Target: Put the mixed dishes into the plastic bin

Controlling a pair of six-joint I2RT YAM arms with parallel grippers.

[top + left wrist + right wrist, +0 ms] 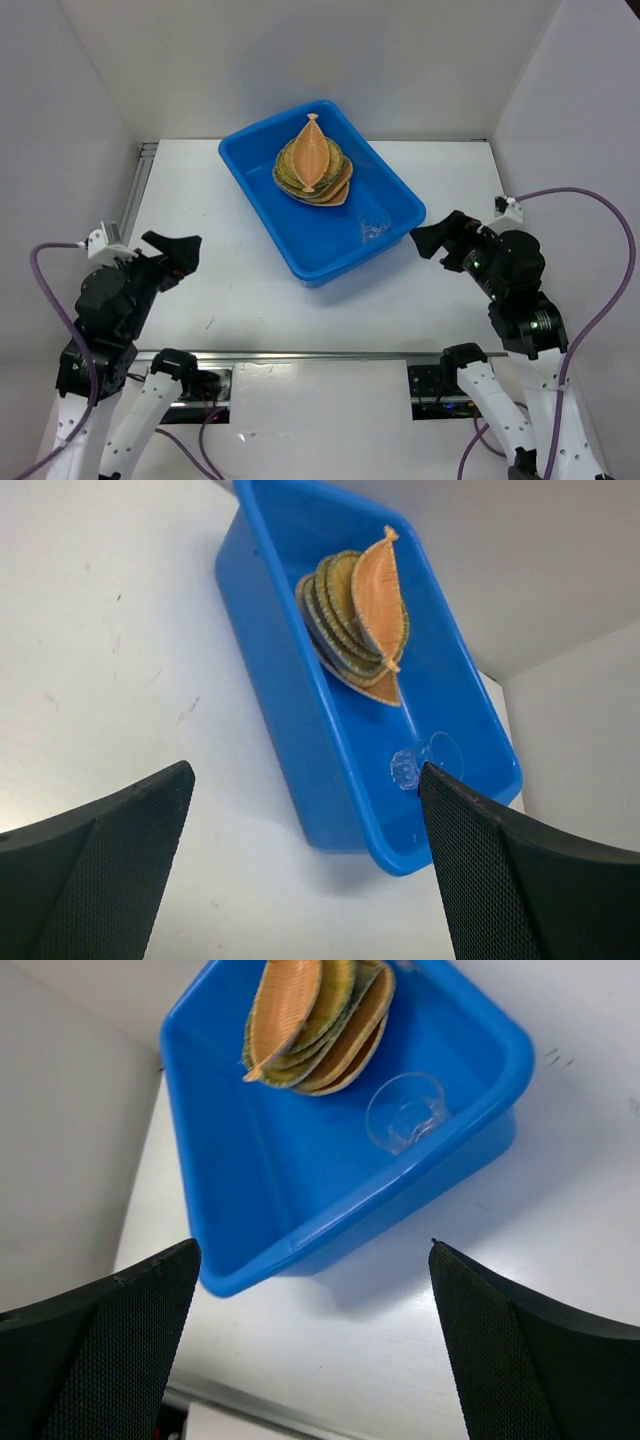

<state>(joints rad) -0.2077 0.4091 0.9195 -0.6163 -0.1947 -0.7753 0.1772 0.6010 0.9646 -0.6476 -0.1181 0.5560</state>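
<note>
The blue plastic bin (262,190) stands at the table's middle back, turned at an angle. Inside it lies a stack of woven bamboo trays (313,170) with a leaf-shaped one on top, and a small clear cup (373,229) stands upright near the bin's near right corner. The trays (355,615) and cup (412,764) also show in the left wrist view, and the trays (315,1020) and cup (404,1112) in the right wrist view. My left gripper (172,258) hangs open over the table left of the bin. My right gripper (440,243) is open just right of the bin, holding nothing.
White walls close in the table on the left, back and right. A metal rail (300,355) runs along the near edge between the arm bases. Cables loop out from both arms at the sides.
</note>
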